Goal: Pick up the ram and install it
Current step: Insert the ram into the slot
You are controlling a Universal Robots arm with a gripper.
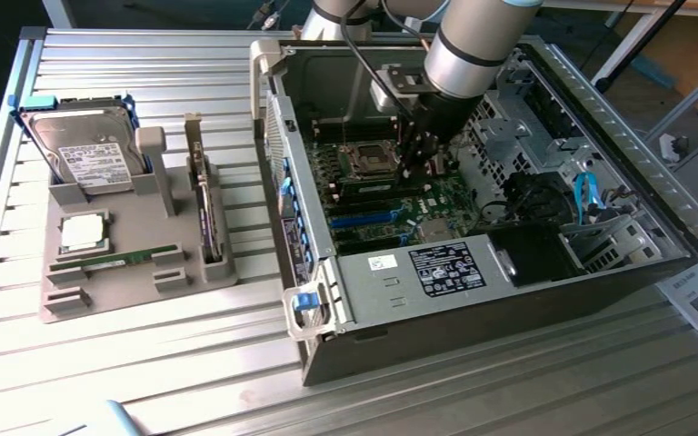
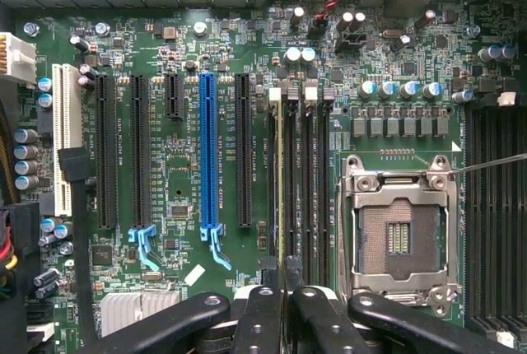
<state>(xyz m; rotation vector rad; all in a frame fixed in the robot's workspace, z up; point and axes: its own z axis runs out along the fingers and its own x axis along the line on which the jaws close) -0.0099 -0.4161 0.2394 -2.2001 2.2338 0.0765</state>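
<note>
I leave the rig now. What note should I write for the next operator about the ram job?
Gripper: shut on the ram, held edge-on inside the computer case.
Position: lined up along the memory slots beside the empty processor socket; seated or not, cannot tell.
Done: pickup. Left: install not confirmed, ram not released.
Another green stick lies on the grey tray.

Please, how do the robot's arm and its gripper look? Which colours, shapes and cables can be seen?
The arm is a thick silver-grey tube that turns black near its end, with a thin black cable running beside it. The gripper is black: two narrow fingers with small round holes, flanked by two rounded outer bars.
</note>
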